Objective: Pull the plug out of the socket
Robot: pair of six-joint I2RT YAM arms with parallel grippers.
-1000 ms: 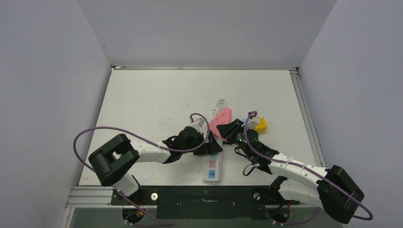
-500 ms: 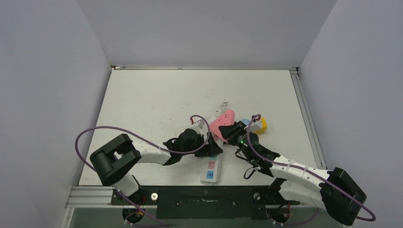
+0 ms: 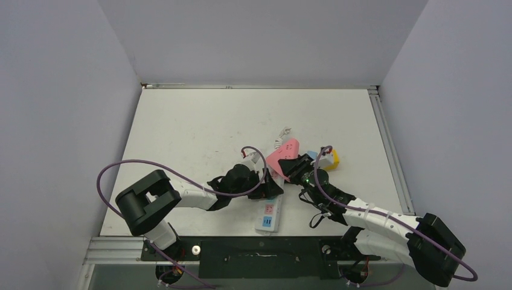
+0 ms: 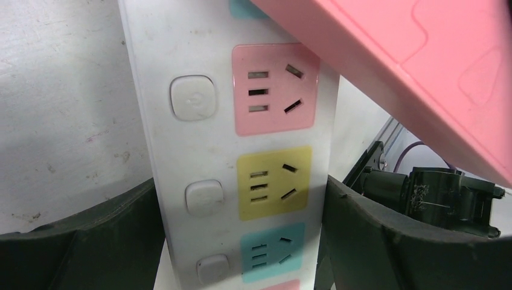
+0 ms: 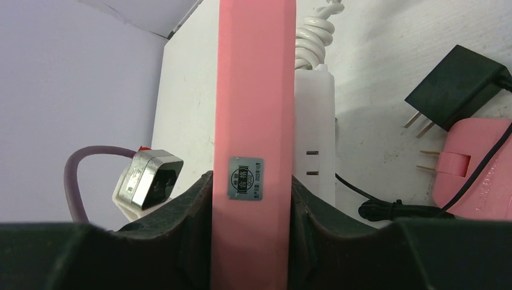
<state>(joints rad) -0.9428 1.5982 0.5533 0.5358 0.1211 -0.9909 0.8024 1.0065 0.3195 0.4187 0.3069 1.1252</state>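
Note:
The socket is a long white power strip [image 3: 269, 215] with pink, yellow and teal outlets [image 4: 275, 181]. My left gripper [image 3: 264, 188] [image 4: 241, 241] is shut on it, one finger [image 4: 90, 241] pressing each long side. The plug, a flat pink block [image 3: 284, 153] [image 5: 253, 90], rises tilted over the strip's far end; its prongs are hidden. My right gripper [image 3: 294, 168] [image 5: 250, 205] is shut on the pink plug's broad faces. In the left wrist view the plug [image 4: 410, 72] hangs over the upper outlets.
A yellow and blue cube adapter [image 3: 329, 158] lies just right of the plug. In the right wrist view a black adapter [image 5: 456, 84], a second pink plug [image 5: 477, 175] and a black cable [image 5: 386, 208] lie on the table. The strip's coiled white cord [image 5: 314, 27] lies beyond.
The pink plug and my right gripper have shifted slightly to the right. The strip's near end has swung a little left. My left gripper has closed on the strip; my right grip is unchanged.

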